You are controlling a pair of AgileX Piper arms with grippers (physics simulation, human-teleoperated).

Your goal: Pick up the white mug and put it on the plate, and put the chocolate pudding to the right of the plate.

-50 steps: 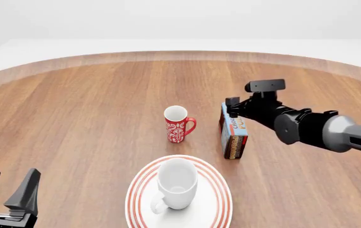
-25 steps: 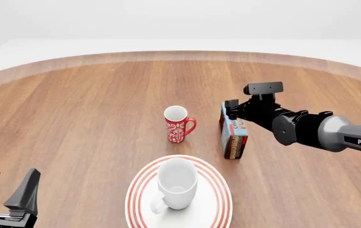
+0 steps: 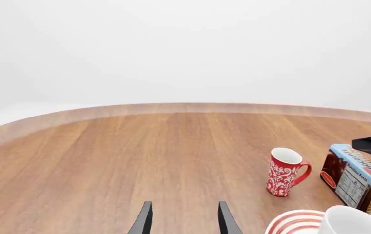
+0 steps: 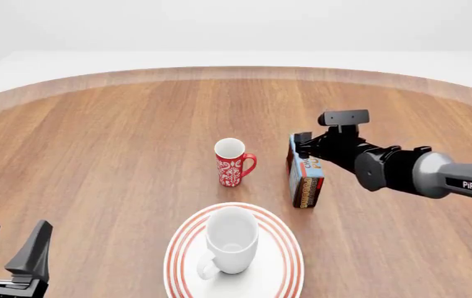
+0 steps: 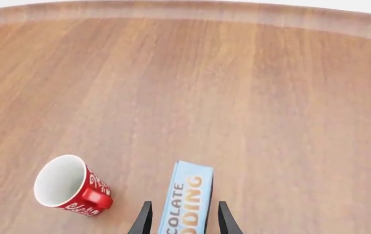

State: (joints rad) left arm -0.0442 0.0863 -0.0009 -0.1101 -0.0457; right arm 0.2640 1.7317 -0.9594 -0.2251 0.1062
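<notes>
The white mug (image 4: 231, 239) stands upright on the plate (image 4: 179, 256) near the front edge, handle toward the front left. The chocolate pudding (image 4: 306, 179) stands on its edge, beyond the plate's right side and right of a red mug (image 4: 231, 162). My right gripper (image 4: 302, 143) is open, its fingers (image 5: 145, 220) on either side of the pudding's (image 5: 186, 195) far end with small gaps. My left gripper (image 4: 10, 249) is open and empty at the front left. The left wrist view shows the mug (image 3: 356, 222), plate (image 3: 290, 225) and pudding (image 3: 358, 176).
The red mug with a white pattern (image 5: 68, 186) stands upright just beyond the plate, close to the pudding's left side; it also shows in the left wrist view (image 3: 284, 171). The wooden table's curved far edge (image 4: 236, 71) runs across the back.
My right arm has sunk slightly and edged left over the pudding's far end. The left arm, mug, plate and pudding have not moved.
</notes>
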